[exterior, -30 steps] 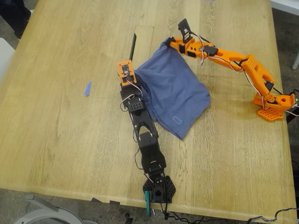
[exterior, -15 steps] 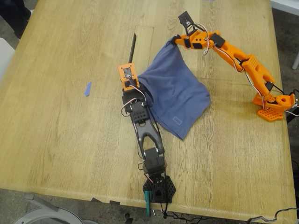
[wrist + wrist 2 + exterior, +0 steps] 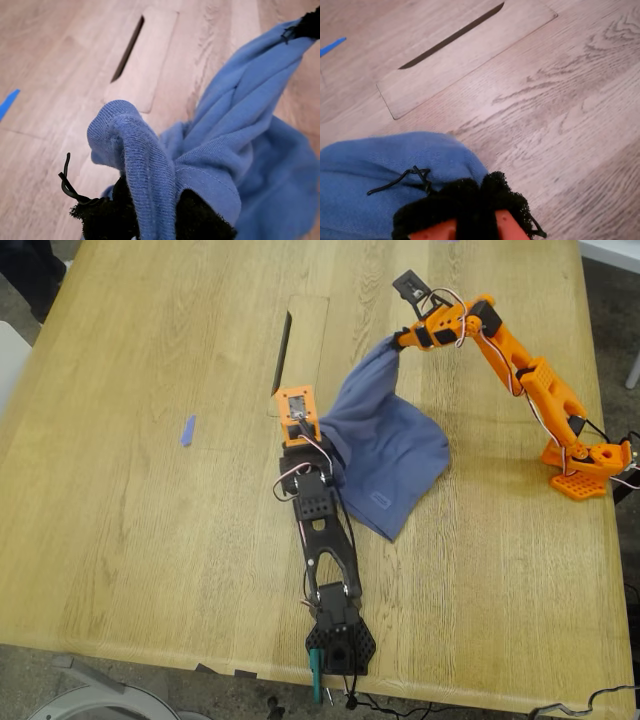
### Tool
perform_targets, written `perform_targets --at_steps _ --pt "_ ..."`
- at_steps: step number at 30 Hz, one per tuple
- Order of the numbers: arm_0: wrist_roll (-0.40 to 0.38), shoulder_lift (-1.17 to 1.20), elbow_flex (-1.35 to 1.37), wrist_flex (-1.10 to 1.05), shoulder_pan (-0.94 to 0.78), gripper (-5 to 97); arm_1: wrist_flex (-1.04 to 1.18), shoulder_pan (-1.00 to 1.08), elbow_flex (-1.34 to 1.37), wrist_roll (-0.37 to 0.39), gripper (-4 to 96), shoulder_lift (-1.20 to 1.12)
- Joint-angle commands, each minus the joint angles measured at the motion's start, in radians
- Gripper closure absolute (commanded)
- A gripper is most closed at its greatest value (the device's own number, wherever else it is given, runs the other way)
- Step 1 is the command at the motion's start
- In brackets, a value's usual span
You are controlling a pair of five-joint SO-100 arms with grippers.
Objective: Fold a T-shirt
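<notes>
The slate-blue T-shirt [image 3: 385, 450] lies bunched on the wooden table, with its far edge lifted off the surface. My first gripper [image 3: 322, 432], on the black arm, is shut on a ribbed hem of the T-shirt [image 3: 145, 165], which drapes over its black pads [image 3: 100, 217]. On the orange arm, my second gripper [image 3: 400, 340] is shut on another corner of the T-shirt [image 3: 380, 165], held above the table toward the exterior view's upper right. Cloth hangs stretched between the two grippers. A small label patch [image 3: 378, 497] shows on the lower part. No chest print is visible.
A rectangular inset panel with a dark slot [image 3: 285, 340] sits in the table beyond the shirt. A small blue strip [image 3: 187, 430] lies toward the exterior view's left. The orange base [image 3: 580, 465] stands at the exterior view's right edge, the black base [image 3: 340, 645] at the near edge.
Both grippers have moved toward the exterior view's right, carrying the shirt's held edge with them. The second gripper has also risen, and the cloth now covers less table on the exterior view's left.
</notes>
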Motion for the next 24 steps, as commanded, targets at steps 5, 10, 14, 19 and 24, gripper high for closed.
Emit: perform_targets --at_steps 5,10,14,19,24 --pt "-0.049 0.242 -0.003 0.164 0.091 92 0.120 -0.029 -0.029 0.012 91.3 0.161" --pt "-0.061 0.285 -0.003 0.258 0.137 92 0.120 -0.061 0.178 0.014 91.3 0.304" --pt "-0.081 0.307 -0.002 0.327 0.173 92 0.120 -0.092 0.388 0.015 91.3 0.437" --pt "-0.110 0.314 0.009 0.365 0.247 92 0.118 -0.126 0.624 0.015 91.3 0.580" --pt "-0.120 0.316 0.057 0.364 0.316 92 0.117 -0.158 0.813 0.021 91.3 0.687"
